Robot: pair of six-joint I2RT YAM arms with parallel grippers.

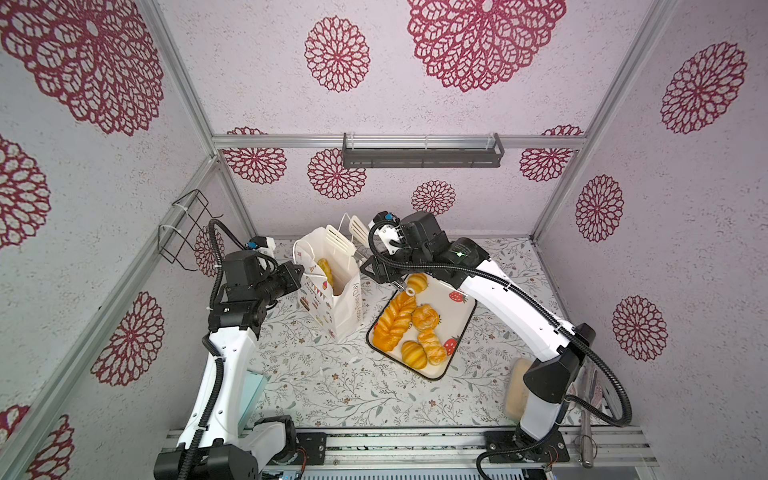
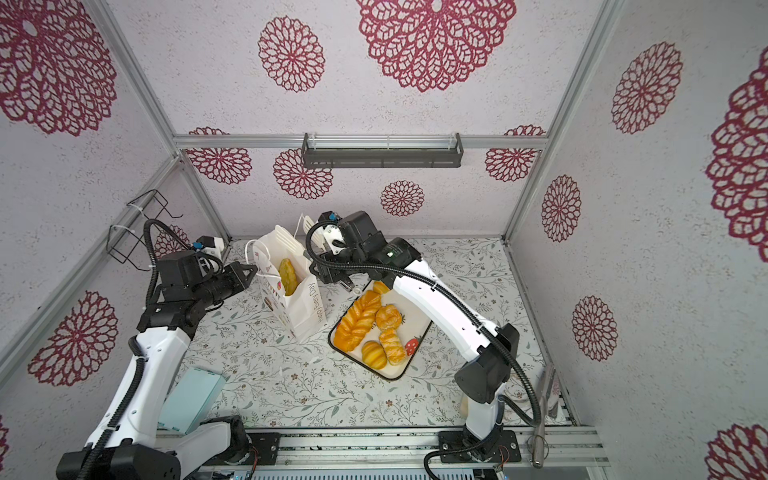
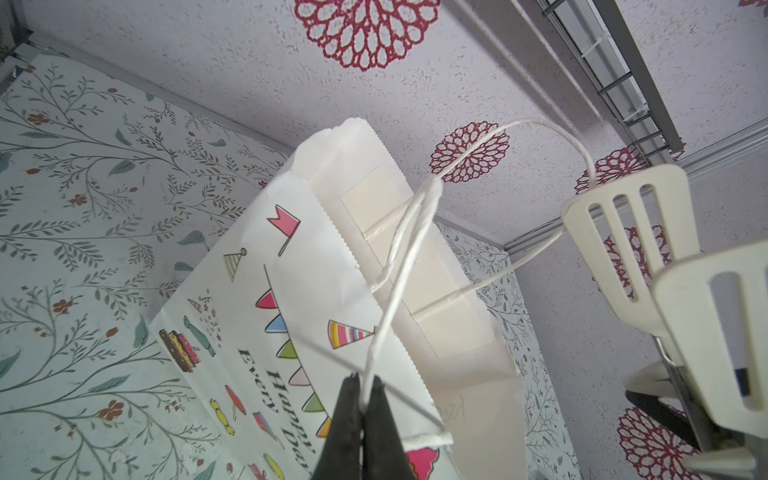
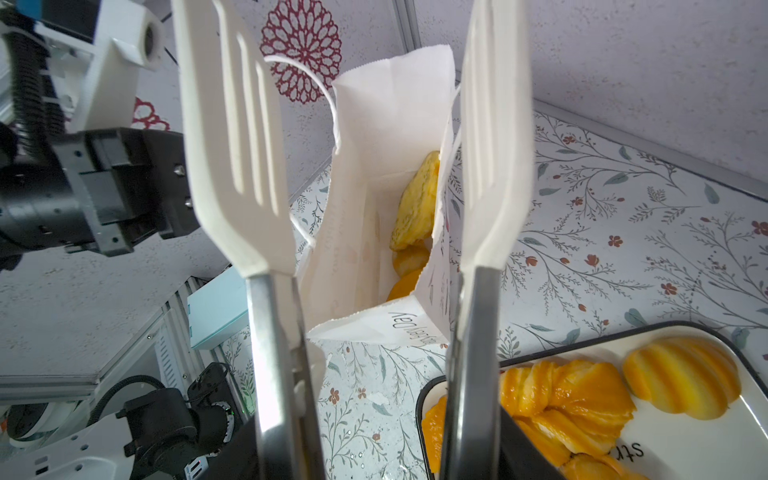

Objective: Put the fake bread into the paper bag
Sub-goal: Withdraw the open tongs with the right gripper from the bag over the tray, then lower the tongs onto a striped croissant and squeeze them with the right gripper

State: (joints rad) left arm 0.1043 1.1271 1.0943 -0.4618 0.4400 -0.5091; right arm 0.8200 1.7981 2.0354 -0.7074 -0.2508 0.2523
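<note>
Obs: left gripper (image 3: 362,392) pinched shut on cord handle (image 3: 409,232), likely to keep the paper bag (image 3: 257,291) upright with its mouth open. The right gripper (image 1: 376,262) clamps tongs (image 4: 241,166); blades apart and empty, above that mouth. Some fake bread (image 4: 417,203) sits inside the bag; five pieces lie on the tray (image 1: 461,318) just beside it.

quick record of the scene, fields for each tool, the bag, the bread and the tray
left tool: shut on the cord handle
right tool: shut on tongs; blades apart, nothing between them, near the bag's mouth
paper bag: upright, mouth open
bread in bag: some pieces inside
bread on tray: five pieces, including the braided loaf
tray: on the table beside the bag
</note>
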